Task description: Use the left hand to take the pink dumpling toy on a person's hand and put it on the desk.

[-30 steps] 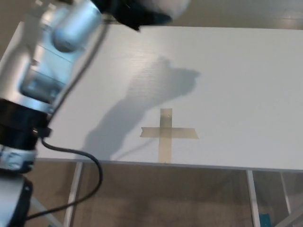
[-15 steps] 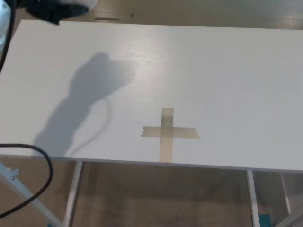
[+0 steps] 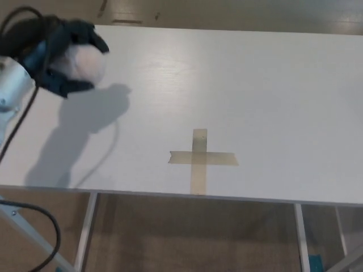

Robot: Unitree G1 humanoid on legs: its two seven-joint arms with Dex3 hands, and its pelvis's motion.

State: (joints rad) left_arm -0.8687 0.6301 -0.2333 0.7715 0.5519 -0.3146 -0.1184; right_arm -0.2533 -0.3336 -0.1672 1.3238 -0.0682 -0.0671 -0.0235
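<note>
My left hand (image 3: 54,54) hangs over the far left part of the white desk (image 3: 255,96), its black fingers closed around the pale pink dumpling toy (image 3: 84,63). The toy bulges out on the hand's right side, and its shadow falls on the desk just below. The hand is above the desk surface, not touching it. My right hand does not show. No person's hand is in view.
A cross of tan tape (image 3: 199,158) is stuck near the desk's front edge. A black cable (image 3: 34,221) loops down from my left arm past the desk's front left corner. The floor and desk legs show beneath.
My left hand has come down from the upper left edge into fuller view with the pink toy in it. Its shadow has shifted left and shrunk on the desk.
</note>
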